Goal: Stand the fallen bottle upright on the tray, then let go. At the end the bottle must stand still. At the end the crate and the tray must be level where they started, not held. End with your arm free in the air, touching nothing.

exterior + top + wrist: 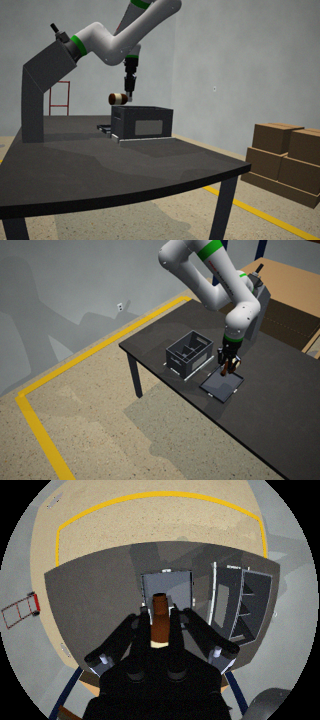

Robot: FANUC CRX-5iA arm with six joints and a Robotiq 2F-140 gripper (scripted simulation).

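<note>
Exterior: brown bottle [225,368] [118,99] [160,622], cream band

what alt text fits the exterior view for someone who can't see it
A gripper on a white robot arm holds a brown bottle with a cream band on its side in the air, above table height. Below are a dark crate and, partly hidden behind it, a tray, both on a dark table.

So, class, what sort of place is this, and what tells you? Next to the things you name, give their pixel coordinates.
Probably a workshop or robotics work cell: a robot arm [219,273] [103,43] is mounted on a dark table [279,400] [77,175], yellow tape [103,344] [258,214] marks the floor, and cardboard boxes [268,139] are stacked nearby.
</note>
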